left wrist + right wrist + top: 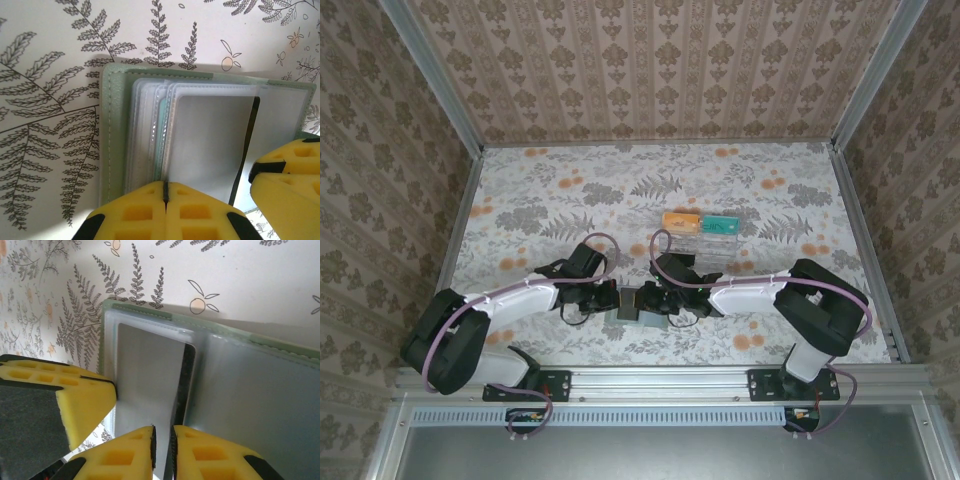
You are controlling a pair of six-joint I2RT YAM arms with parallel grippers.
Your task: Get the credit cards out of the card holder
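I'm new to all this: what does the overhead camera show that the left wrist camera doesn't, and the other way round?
Overhead: the left arm and right arm whole, the papered walls, and farther back a clear tray with an orange card and a teal card on it. Left wrist: the open card holder up close, its stitched green edge and stacked clear sleeves, with the left gripper pinched shut at the sleeves' side edge. Both: the card holder, the flowery table, and the right gripper beside the left at the holder.
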